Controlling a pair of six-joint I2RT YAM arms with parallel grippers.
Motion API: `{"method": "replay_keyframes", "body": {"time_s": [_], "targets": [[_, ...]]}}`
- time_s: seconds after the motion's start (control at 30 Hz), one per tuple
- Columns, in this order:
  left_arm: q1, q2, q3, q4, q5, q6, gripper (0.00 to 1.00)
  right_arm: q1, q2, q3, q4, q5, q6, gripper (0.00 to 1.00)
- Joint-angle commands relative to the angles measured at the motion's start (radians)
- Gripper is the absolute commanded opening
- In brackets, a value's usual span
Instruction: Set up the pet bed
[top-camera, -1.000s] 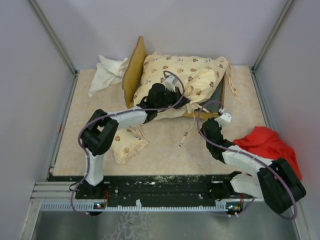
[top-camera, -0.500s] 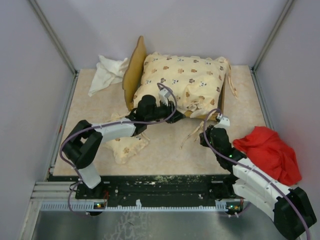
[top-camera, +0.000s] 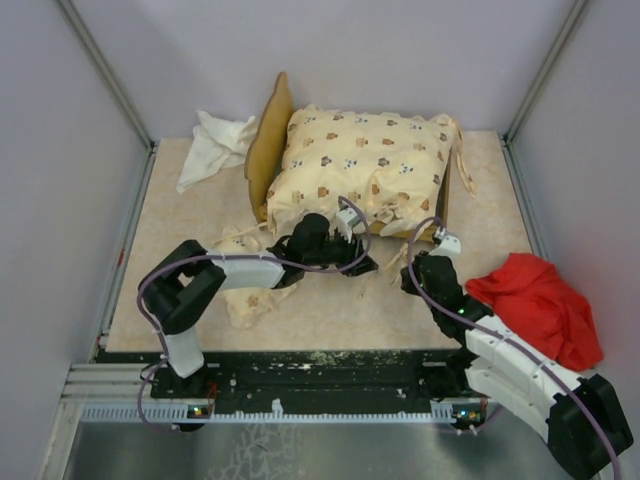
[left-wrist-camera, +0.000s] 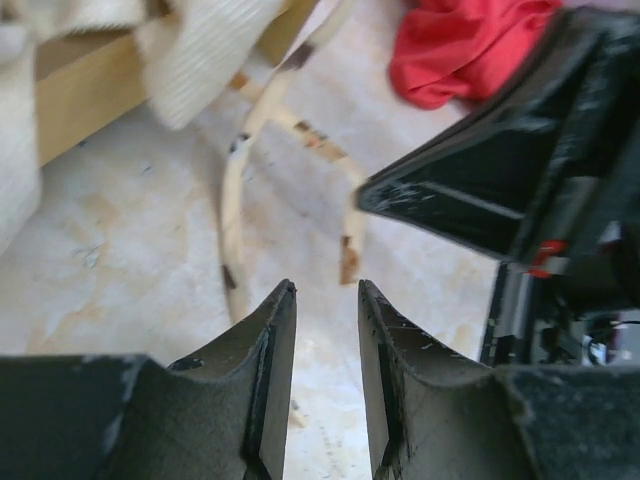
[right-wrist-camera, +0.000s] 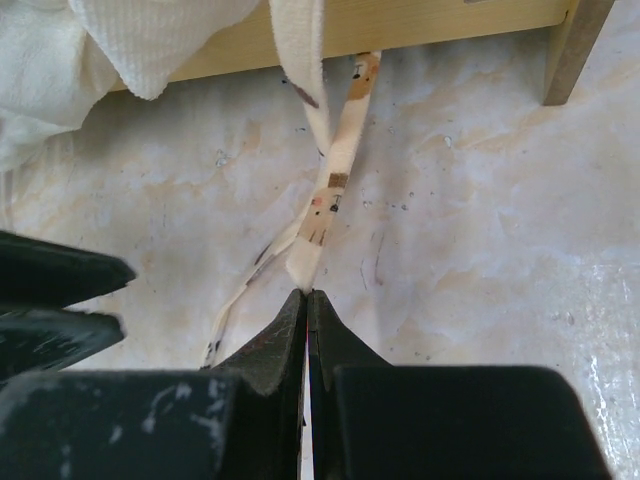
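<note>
While the left gripper (left-wrist-camera: 325, 290) hangs low over the table (top-camera: 330, 310) just in front of the bed, jaws parted with nothing between them, we see the light wooden pet bed frame (top-camera: 268, 140) at the back, wavy headboard to the left. The cream animal-print cushion (top-camera: 360, 165) lies puffed on it. The matching pillow (top-camera: 250, 303) sits on the table, partly under the left arm. The right gripper (right-wrist-camera: 305, 292) is pressed together at a tie (right-wrist-camera: 330, 190) end; whether it pinches it, we cannot tell.
</note>
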Motion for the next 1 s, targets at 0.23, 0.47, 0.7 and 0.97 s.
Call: {"method": "replay_keyframes", "body": {"time_s": [0.23, 0.47, 0.7, 0.97], "targets": [[-0.015, 0.032, -0.052, 0.167, 0.113, 0.025, 0.35, 0.001, -0.026, 0.057, 0.078, -0.024, 0.112, 0.00], [-0.022, 0.081, 0.020, 0.176, 0.151, 0.097, 0.41, 0.001, -0.019, 0.077, 0.098, -0.035, 0.194, 0.00], [-0.029, 0.127, 0.063, 0.218, 0.170, 0.089, 0.43, 0.001, -0.005, 0.092, 0.104, -0.022, 0.226, 0.00], [-0.039, 0.165, 0.108, 0.176, 0.116, 0.113, 0.38, 0.001, -0.001, 0.092, 0.108, -0.024, 0.255, 0.00]]}}
